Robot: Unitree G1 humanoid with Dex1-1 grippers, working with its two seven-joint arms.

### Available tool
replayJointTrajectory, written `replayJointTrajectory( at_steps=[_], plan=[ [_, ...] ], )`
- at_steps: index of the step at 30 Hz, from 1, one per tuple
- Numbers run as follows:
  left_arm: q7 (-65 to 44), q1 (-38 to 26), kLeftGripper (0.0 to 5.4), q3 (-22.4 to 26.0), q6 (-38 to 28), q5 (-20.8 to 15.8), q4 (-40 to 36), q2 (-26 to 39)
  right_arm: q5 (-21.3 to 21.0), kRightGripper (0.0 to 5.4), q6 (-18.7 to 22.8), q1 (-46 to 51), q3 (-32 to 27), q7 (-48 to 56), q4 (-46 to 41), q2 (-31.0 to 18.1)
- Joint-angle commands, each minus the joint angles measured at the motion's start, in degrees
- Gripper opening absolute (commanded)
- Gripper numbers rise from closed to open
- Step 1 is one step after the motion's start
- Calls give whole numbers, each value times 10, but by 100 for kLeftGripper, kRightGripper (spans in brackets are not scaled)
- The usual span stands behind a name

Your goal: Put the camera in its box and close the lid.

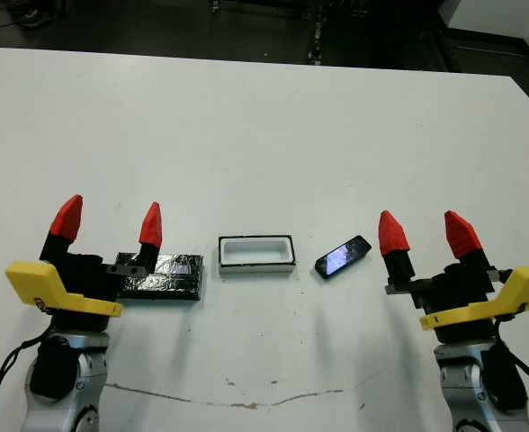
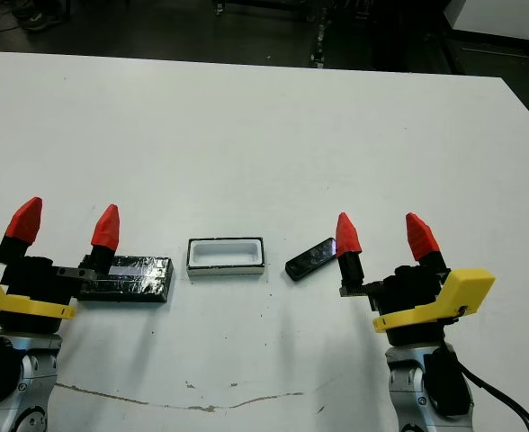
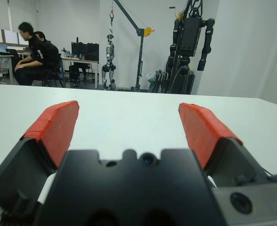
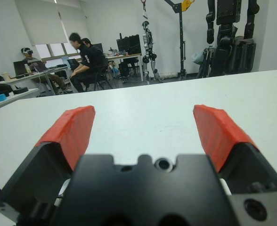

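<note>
Left eye view: a white surface [image 1: 264,135] carries three things in a row. The box [image 1: 256,254] sits in the middle, open, its white inside showing nothing in it. The lid [image 1: 167,276] lies flat just to the left of the box, a little apart from it. The camera [image 1: 343,256] lies flat just to the right of the box, angled, not touching it. The left gripper [image 1: 109,224] is further left of the box, its red fingers spread wide and holding nothing; one finger stands over the lid's left end. The right gripper [image 1: 429,233] is further right of the box, beyond the camera, fingers also spread wide and holding nothing.

Right eye view: the same layout, with the camera's end close to the right gripper's inner finger.

Left wrist view: two red fingers [image 3: 53,129] stand well apart with bare surface between them. People [image 3: 35,52] sit at desks beyond the surface.

Right wrist view: its fingers [image 4: 72,132] are likewise wide apart, with nothing between them.
</note>
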Motion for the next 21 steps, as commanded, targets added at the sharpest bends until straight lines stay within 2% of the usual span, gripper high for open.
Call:
replayJointTrajectory(
  at_steps=[1,9,13,17,21],
  plan=[
    [-2,0,539,0,3,0,4,2,2,540,-4,6,-5,1,5,-3],
    [6,-1,539,-7,5,13,4,-1,-7,540,-4,6,-8,3,10,-8],
    [4,2,539,-9,7,2,1,-4,7,540,0,-4,-20,24,13,-25],
    [6,3,539,-11,7,2,3,-6,6,540,9,-43,-50,52,22,-77],
    [8,1,539,-13,2,6,7,-8,34,540,57,-116,-89,102,42,-168]
  ],
)
